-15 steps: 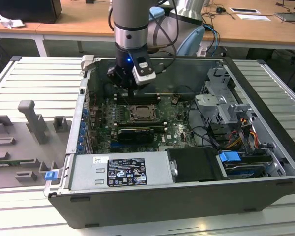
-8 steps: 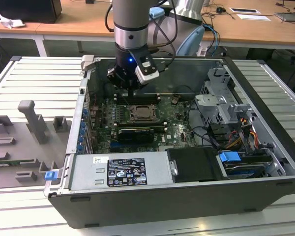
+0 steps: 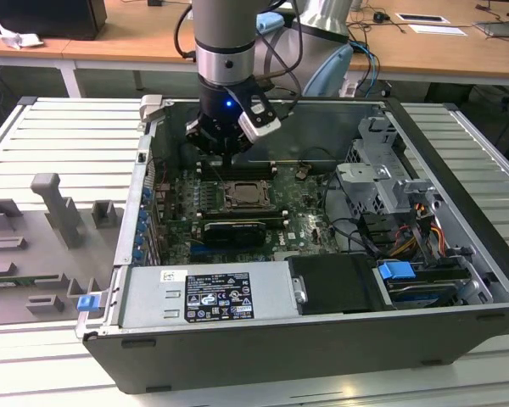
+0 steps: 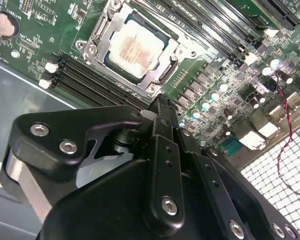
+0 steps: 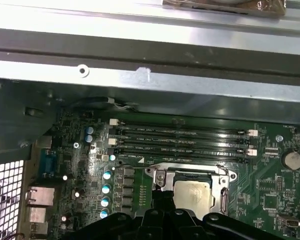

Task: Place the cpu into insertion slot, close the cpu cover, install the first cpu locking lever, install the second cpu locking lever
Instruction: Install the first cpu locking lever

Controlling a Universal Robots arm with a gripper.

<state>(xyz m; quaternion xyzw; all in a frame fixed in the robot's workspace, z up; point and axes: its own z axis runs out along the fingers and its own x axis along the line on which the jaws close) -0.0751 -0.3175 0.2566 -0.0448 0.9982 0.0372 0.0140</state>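
The cpu (image 4: 134, 50) lies flat in the insertion slot (image 3: 235, 203) on the green board, its pale metal face up; it also shows in the first wrist view (image 5: 192, 192). The silvery cpu cover (image 4: 96, 31) lies down around the chip's edges. A thin wire lever (image 5: 190, 164) runs along the socket's far rim. My gripper (image 4: 160, 103) hangs just beside the socket's corner, fingers shut together with nothing between them. In the exterior view the gripper (image 3: 227, 161) sits inside the case, just behind the socket.
Long memory slots (image 5: 180, 137) run right beside the socket. A black expansion card (image 3: 229, 229), the power supply (image 3: 208, 297) and a drive cage (image 3: 382, 178) with cables crowd the case. Grey fixtures (image 3: 59, 212) stand on the table at the exterior view's left.
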